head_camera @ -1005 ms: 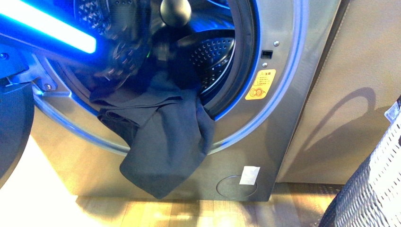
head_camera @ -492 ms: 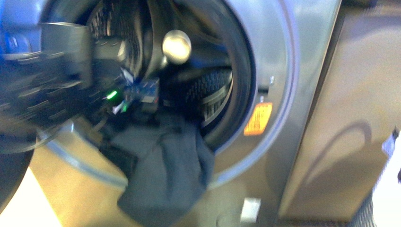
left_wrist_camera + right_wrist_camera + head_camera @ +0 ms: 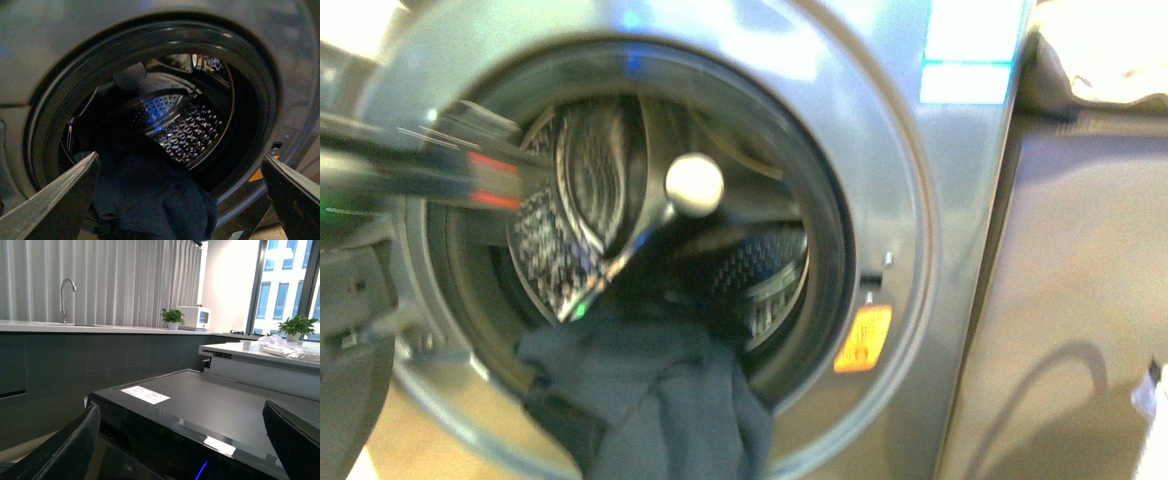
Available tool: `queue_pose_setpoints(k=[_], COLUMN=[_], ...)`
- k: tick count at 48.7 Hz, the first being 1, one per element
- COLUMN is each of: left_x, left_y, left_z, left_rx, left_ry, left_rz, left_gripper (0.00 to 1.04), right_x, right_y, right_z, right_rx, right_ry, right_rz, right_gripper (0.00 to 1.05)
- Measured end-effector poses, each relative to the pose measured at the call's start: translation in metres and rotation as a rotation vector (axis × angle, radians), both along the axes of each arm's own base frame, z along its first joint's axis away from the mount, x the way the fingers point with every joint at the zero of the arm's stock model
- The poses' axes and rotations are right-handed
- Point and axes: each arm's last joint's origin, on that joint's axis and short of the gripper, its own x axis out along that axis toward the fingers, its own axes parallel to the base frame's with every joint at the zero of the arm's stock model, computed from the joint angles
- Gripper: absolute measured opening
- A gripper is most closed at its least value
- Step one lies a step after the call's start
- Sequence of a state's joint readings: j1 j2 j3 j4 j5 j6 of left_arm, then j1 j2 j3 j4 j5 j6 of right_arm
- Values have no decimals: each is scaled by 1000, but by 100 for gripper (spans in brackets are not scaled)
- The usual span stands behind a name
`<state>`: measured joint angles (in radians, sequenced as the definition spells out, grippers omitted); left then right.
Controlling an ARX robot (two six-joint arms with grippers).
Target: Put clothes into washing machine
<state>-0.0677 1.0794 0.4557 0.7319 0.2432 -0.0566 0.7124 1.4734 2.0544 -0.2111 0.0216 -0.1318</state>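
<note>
Half of the clothes (image 3: 660,400) sit inside the washing machine (image 3: 930,300); the rest drapes over the lower lip of the porthole and hangs down the front. So I judge the step in hand is pushing the remainder into the drum (image 3: 185,132). My left gripper (image 3: 180,200) faces the opening with its fingers (image 3: 60,200) spread wide and holding nothing; the dark fabric lies between and just beyond them, at the lower edge of the mouth, not touching either one as far as I can see. The next move calls for closing on the hanging fold and carrying it up over the rim. My right gripper (image 3: 180,440) is likewise spread and empty, pointed away at a dark appliance top (image 3: 210,400), well apart from the garment.
</note>
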Motion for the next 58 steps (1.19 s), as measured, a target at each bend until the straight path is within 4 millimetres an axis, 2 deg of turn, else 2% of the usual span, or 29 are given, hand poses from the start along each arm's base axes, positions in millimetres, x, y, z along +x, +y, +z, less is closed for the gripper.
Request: queue_pose_setpoints(k=[3,16,22,28,34,43,47,50,58], left_x=[-28,-102,-120,-126,-126,-126,-126,-126,-126], left_y=[1,6,8,5,0,4,9,19,22], left_z=[-3,-30,-32,-32,-55,-75,-85,-86,-86], left_rx=[-20,-107,-137,-143,-2,31,34,39,39], left_ry=[0,37,21,3,110,105,103,98,96], left_rz=[-16,-31,-25,-8,291,294,292,289,310], left_gripper=[98,98,98,98,67,36,21,5,4], right_x=[0,0,-6,-24,-64,-96,-98,-98,-97], right_y=[0,0,0,-3,-25,-46,-51,-55,-63], right_z=[0,0,7,7,-2,-30,-43,-59,-96], right_rx=[0,0,44,92,142,133,112,97,85], right_ry=[0,0,217,251,247,269,289,317,370], right_rz=[0,0,-148,-164,-194,-251,-262,-285,-379], right_gripper=[97,97,97,97,97,97,97,97,97])
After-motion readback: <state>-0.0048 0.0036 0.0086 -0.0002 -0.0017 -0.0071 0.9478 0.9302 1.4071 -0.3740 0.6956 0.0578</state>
